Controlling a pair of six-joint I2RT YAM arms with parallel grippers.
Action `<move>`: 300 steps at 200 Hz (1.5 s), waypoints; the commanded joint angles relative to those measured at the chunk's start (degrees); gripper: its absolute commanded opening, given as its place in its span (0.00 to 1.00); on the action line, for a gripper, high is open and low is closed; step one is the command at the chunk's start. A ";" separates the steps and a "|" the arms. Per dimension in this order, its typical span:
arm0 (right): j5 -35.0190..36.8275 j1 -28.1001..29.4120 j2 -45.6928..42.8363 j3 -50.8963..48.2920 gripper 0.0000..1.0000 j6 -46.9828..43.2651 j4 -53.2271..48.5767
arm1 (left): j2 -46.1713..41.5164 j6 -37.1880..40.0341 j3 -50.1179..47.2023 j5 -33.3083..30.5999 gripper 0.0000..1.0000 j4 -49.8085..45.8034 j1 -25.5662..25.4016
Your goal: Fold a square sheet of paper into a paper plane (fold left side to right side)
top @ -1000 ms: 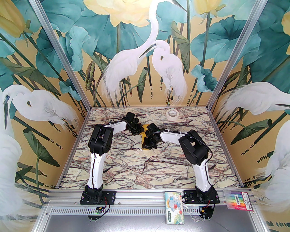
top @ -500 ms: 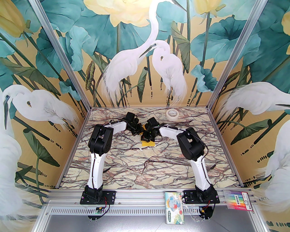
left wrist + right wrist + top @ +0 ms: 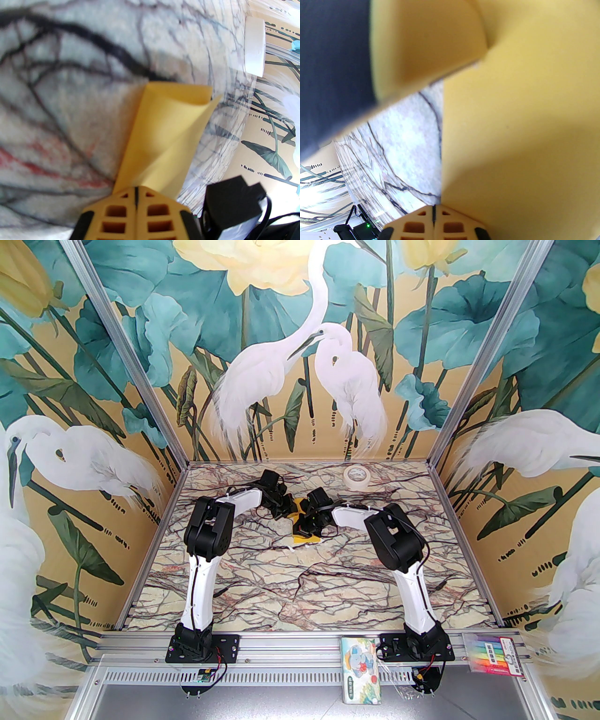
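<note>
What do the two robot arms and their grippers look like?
The left arm and right arm have white links, black joints and thin black cables. The left gripper and right gripper have tan fingers with square holes.

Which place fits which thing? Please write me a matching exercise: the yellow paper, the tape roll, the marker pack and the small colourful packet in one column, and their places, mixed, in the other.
Things
1. square sheet of paper
2. tape roll
3. marker pack
4. colourful packet

Places
A. on the front rail, right of the right arm's base
B. middle of the table, partly folded
C. at the front rail, left of the right arm's base
D. lying flat near the table's far edge

Pairs: 1-B, 2-D, 3-A, 4-C
</note>
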 commanded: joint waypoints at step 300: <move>9.10 -8.25 -15.97 -9.71 0.39 -6.23 -11.67 | -7.46 0.37 -4.00 -0.33 0.01 0.38 -2.72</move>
